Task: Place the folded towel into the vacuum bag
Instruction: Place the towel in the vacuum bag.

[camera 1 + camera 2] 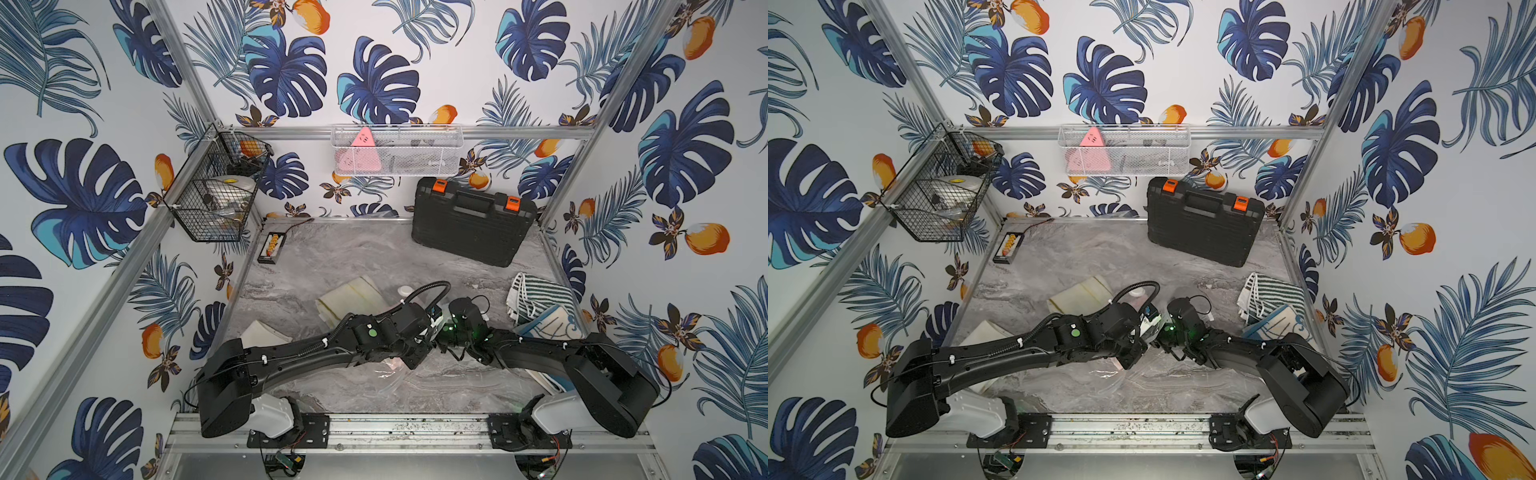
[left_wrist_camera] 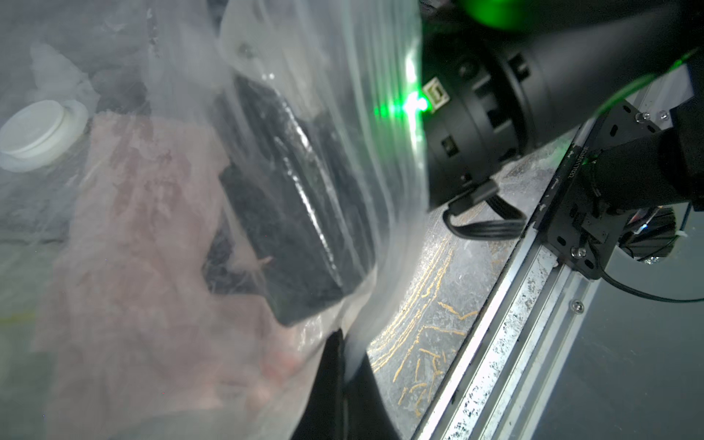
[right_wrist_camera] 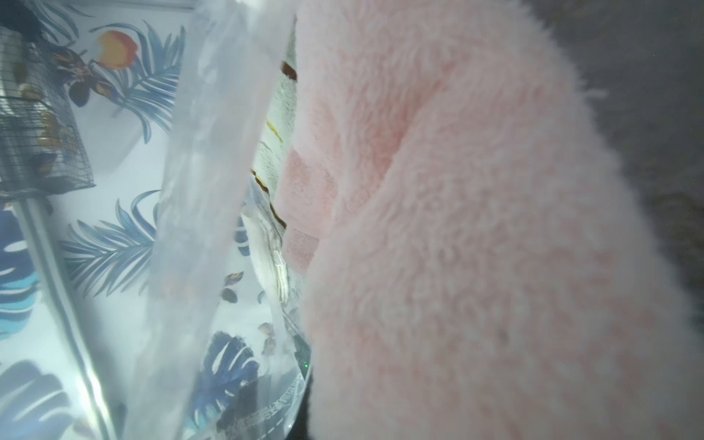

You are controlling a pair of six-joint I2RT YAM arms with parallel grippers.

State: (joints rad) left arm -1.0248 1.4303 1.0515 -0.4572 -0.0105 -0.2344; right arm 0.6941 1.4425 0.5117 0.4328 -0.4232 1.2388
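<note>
While the left gripper (image 2: 337,354) pinches the bag (image 2: 381,160) open at its rim, the right gripper (image 2: 282,259), closed inside the bag against the towel (image 3: 457,228), should seat the towel deep, then withdraw without dragging it out.

Left arm (image 1: 291,357) and right arm (image 1: 540,353): matte black links on white base housings (image 1: 270,415), bolted through black plates (image 1: 316,428) to the aluminium rail (image 1: 415,432). Details: white cable ties (image 1: 326,343), a corrugated black conduit (image 1: 432,286), a green dot (image 1: 372,332) and green lamps (image 1: 454,326). Left gripper (image 2: 344,358): black fingers (image 2: 331,381).
</note>
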